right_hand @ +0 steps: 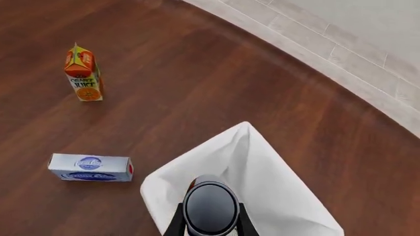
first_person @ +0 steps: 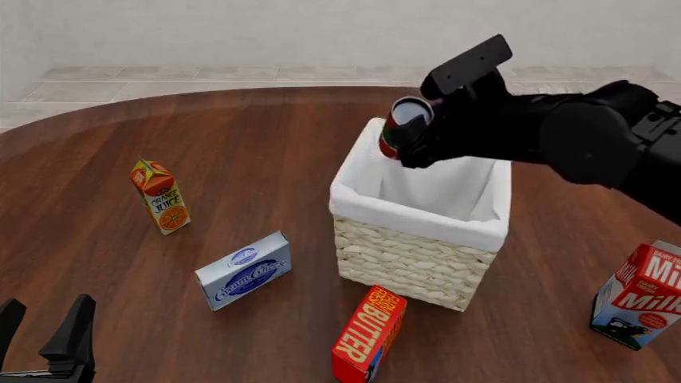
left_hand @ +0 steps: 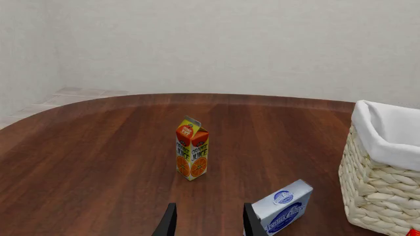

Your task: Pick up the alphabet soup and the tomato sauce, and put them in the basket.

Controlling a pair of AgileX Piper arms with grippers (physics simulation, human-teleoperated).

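- At the left of the front view, your small orange carton reads "ORANGE JUICE".
- The red box at bottom centre reads "BUTTER".
- The red-and-white carton at lower right shows "Mil", cut off by the frame edge.
- The blue oval script on the grey box is too small for you to read.

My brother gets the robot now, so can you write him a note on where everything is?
Right gripper: fingers shut on the tomato sauce, held above the basket, near its far rim.
Left gripper: fingers open, holding nothing, low at the near left of the table.
Alphabet soup: not seen in any view; the basket's inside is partly hidden, so it may be in there.
Left: drop the tomato sauce in, then check for the soup.
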